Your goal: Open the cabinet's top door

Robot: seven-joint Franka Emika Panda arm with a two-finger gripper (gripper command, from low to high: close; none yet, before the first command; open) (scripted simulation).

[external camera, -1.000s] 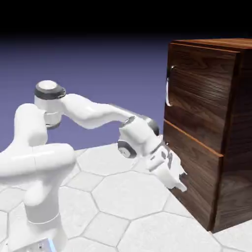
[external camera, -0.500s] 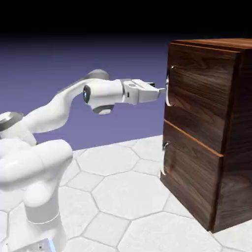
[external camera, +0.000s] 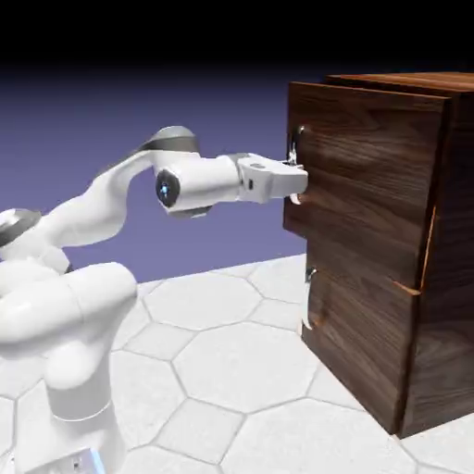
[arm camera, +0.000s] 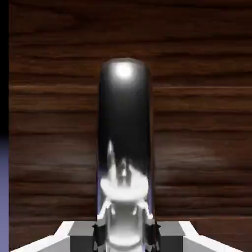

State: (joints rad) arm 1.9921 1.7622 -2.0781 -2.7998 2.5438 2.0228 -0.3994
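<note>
One curved, shiny silver metal handle, likely slick but rigid, sits clamped mid-length in my gripper, fronting the cabinet's ajar, dark-brown wooden top door, probably a smooth-swinging pull.

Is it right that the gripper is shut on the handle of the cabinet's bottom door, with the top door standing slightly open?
Not the bottom door's: the exterior view shows the gripper shut on the upper handle, that of the top door. That door does stand slightly open.

smooth white arm, grey bands
</note>
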